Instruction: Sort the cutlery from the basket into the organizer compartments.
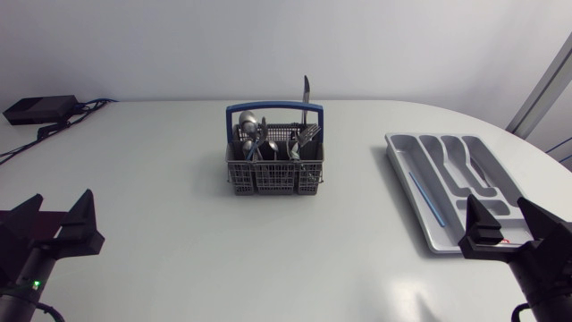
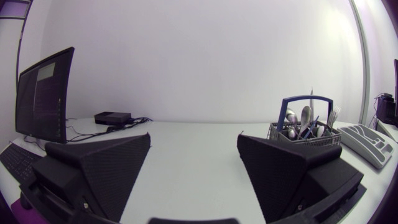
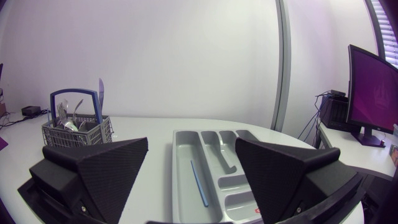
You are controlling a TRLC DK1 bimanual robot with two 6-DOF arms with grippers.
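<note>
A grey cutlery basket (image 1: 273, 170) with a blue handle stands mid-table, holding several spoons, forks and a tall knife (image 1: 306, 92). The grey organizer (image 1: 451, 186) lies at the right, with a thin blue stick (image 1: 421, 195) in its long left compartment. My left gripper (image 1: 54, 225) rests open at the near left, far from the basket (image 2: 305, 129). At the near right my right gripper (image 1: 508, 228) is open too, just in front of the organizer (image 3: 214, 168), nothing between its fingers. In the right wrist view the basket (image 3: 77, 129) stands off to the side.
A black box (image 1: 37, 109) with cables sits at the table's far left corner.
</note>
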